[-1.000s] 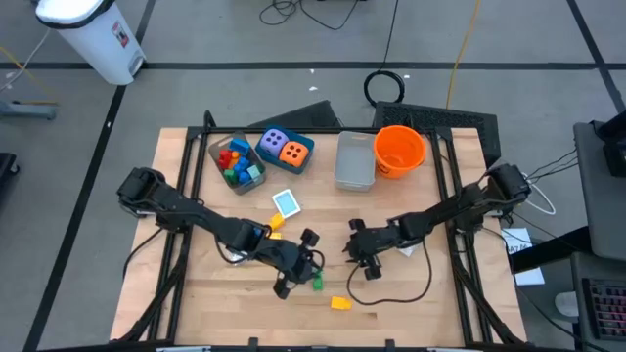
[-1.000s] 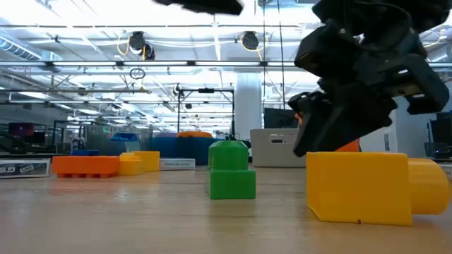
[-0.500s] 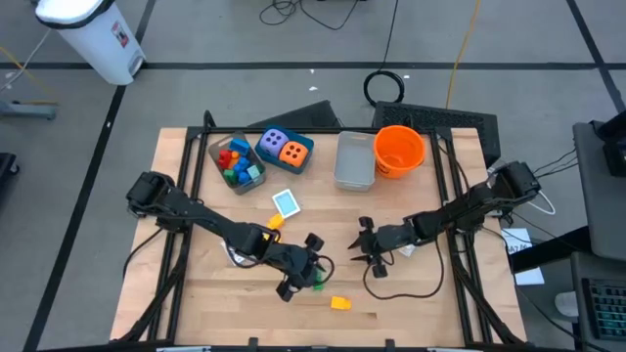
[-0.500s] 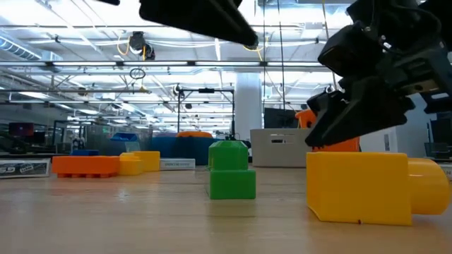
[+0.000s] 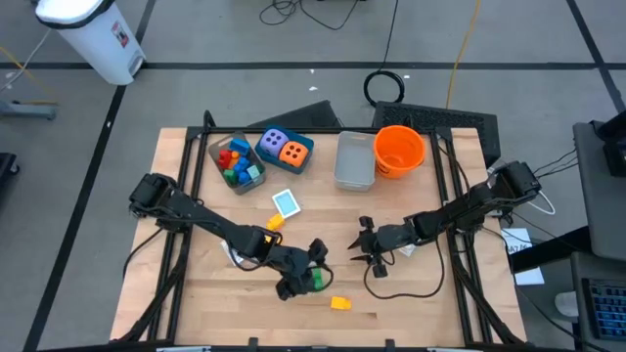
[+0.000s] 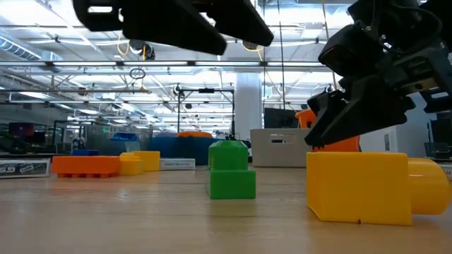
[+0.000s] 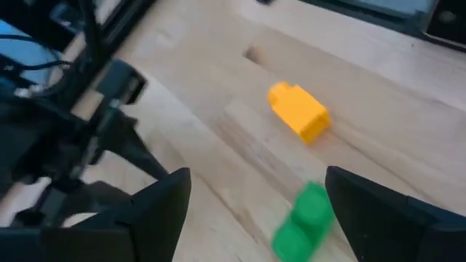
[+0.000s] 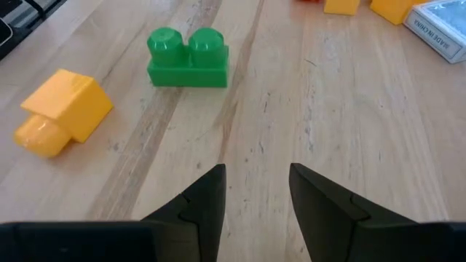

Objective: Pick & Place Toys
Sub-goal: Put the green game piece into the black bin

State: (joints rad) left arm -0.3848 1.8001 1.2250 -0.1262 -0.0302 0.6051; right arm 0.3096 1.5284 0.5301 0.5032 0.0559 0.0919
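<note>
left gripper (image 5: 311,269) moved over green brick (image 5: 315,281) | jaws spread wide, empty | right gripper (image 5: 360,246) jaws part-open, empty

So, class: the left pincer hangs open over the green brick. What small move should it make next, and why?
Probably lower, then close. The left pincer is open above the green brick, which shows between its fingers on the table, ungripped. The right pincer waits nearby.

Two dark, cable-draped jointed arms
</note>
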